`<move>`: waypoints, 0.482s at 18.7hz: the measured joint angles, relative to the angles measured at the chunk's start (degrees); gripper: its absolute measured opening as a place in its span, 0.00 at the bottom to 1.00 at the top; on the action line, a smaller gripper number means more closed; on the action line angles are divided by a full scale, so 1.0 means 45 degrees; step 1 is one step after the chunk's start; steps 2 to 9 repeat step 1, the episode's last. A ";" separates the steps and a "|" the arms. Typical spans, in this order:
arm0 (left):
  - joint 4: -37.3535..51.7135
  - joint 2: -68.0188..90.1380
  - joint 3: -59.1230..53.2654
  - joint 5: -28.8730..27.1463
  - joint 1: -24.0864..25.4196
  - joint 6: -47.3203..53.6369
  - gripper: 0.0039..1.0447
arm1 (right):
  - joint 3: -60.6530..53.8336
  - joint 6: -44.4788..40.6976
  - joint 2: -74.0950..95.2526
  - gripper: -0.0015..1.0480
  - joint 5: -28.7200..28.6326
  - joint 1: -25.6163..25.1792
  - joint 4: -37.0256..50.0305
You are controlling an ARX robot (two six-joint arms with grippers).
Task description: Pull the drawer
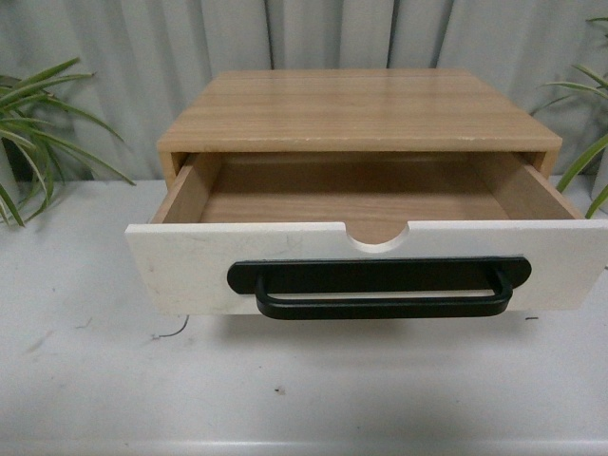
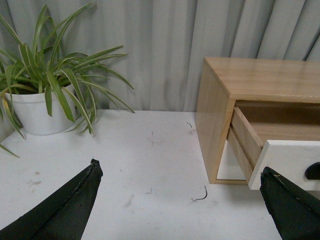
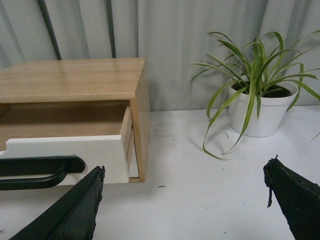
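Neither arm showed in the front view. In the left wrist view the left gripper (image 2: 180, 200) hung low over the white table (image 2: 150, 165), its two black fingers (image 2: 70, 210) spread wide apart with nothing between them. One finger lay out over bare table; the other sat close in front of the drawer's white corner, though whether it touched could not be told. The right gripper (image 3: 182, 200) stood the same way in the right wrist view: fingers (image 3: 75, 212) far apart, empty, one near the end of the black handle (image 3: 40, 170) and the other out over open table toward a potted plant (image 3: 257, 100).

The drawer (image 1: 190, 261) sat pulled well out of the wooden cabinet (image 1: 356, 109), which rested on the table against a grey curtain (image 1: 313, 33). Its white front faced the robot, with the long axis running side to side across the view. The half-round notch (image 1: 377, 239) was cut in the middle of the top edge, and the long black bar handle lay level along the front below it, parallel to that edge. Behind the front the bare wooden floor (image 1: 356, 195) and both side walls of the drawer were open to view. A second potted plant (image 2: 37, 95) stood on the table to the cabinet's left.
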 joint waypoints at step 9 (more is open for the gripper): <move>0.0000 0.0000 0.0000 0.0000 0.0000 0.0000 0.94 | 0.0000 0.0000 0.0000 0.94 0.0000 0.0000 0.0000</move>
